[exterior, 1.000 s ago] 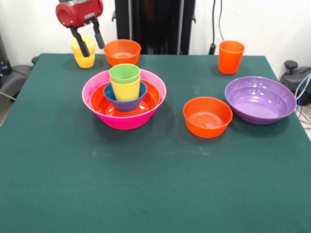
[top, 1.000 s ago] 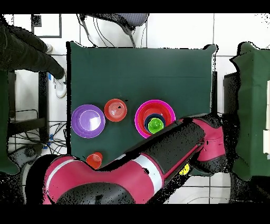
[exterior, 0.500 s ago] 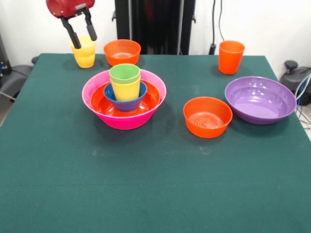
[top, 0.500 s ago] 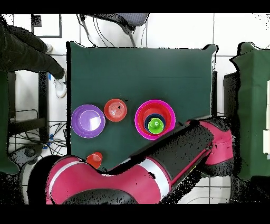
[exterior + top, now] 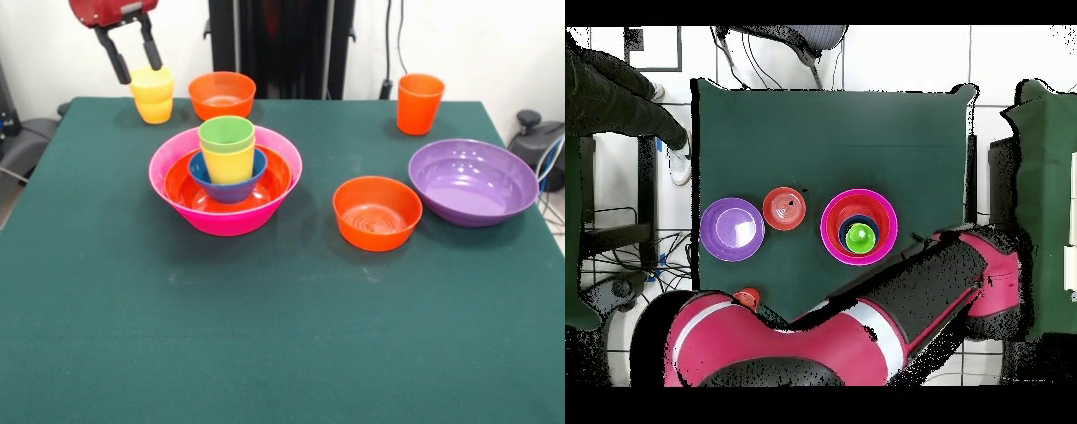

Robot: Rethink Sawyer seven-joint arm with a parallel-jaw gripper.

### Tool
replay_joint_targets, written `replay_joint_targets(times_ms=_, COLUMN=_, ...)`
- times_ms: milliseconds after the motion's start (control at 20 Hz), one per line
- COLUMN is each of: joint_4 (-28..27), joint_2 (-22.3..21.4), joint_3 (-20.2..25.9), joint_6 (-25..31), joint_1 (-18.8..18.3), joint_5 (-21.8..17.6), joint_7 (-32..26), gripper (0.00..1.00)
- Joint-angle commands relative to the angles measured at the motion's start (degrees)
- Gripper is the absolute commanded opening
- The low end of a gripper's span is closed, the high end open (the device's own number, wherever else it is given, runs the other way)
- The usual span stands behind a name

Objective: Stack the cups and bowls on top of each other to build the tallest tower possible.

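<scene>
The tower stands at the table's centre left: a big pink bowl (image 5: pixel 177 159) holds a wide orange bowl (image 5: pixel 275 181), a small blue bowl (image 5: pixel 231 189), a yellow cup (image 5: pixel 229 164) and a light green cup (image 5: pixel 227 134) on top. From overhead the tower (image 5: pixel 858 227) shows with the green cup (image 5: pixel 858 237) in its middle. A second yellow cup (image 5: pixel 153 95) stands upright at the far left edge. My gripper (image 5: pixel 134 62) hangs open and empty just above and left of it, not touching. The arm (image 5: pixel 945 290) hides the gripper from overhead.
A small orange bowl (image 5: pixel 222 94) sits next to the loose yellow cup. Another small orange bowl (image 5: pixel 377 212), a wide purple bowl (image 5: pixel 473 181) and a taller orange cup (image 5: pixel 419 103) stand on the right. A person's trouser legs show at the overhead view's left edge.
My gripper has risen and drifted left, still higher than the loose yellow cup. The cup stays on the table. The tower has not moved.
</scene>
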Motion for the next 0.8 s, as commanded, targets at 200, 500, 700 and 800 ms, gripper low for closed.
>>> replay_joint_targets(times_ms=200, joint_4=-4.1, joint_2=2.0, joint_3=8.4, joint_6=1.3, joint_1=-2.3, joint_5=-0.6, joint_7=6.4, gripper=1.00)
replay_joint_targets(times_ms=500, joint_4=-4.7, joint_2=1.2, joint_3=8.5, joint_6=1.2, joint_1=-2.7, joint_5=0.2, joint_7=8.3, gripper=1.00)
replay_joint_targets(times_ms=700, joint_4=-4.8, joint_2=1.0, joint_3=8.6, joint_6=1.2, joint_1=-2.9, joint_5=0.6, joint_7=8.6, gripper=1.00)
replay_joint_targets(times_ms=800, joint_4=-4.8, joint_2=0.7, joint_3=8.8, joint_6=1.3, joint_1=-3.2, joint_5=1.1, joint_7=8.5, gripper=1.00)
